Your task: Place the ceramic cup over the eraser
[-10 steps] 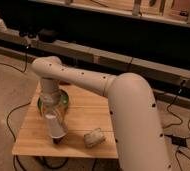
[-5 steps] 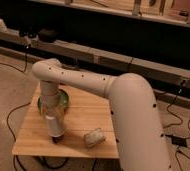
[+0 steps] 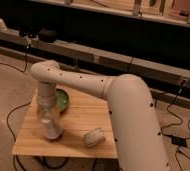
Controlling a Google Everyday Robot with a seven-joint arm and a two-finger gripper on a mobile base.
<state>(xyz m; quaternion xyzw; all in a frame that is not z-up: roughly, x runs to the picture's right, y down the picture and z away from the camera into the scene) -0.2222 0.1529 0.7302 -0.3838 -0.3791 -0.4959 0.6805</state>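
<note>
Wooden table [image 3: 83,117] on cable-strewn floor [image 3: 8,82], dark bench [image 3: 138,40] behind.

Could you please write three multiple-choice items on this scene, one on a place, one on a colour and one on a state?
1. Where is the gripper?
A. Low over the front left part of the wooden table
B. Above the floor right of the table
C. Raised to the shelf behind

2. What colour is the bowl?
A. Red
B. Green
C. Blue

3. How does the pale object near the table's front edge lie?
A. Inside the bowl
B. Hanging from the gripper
C. On the tabletop, apart from the gripper

Answers:
1 A: the arm bends down to the table's front left.
2 B: its rim behind the arm shows green.
3 C: bare wood shows between it and the gripper.
</note>
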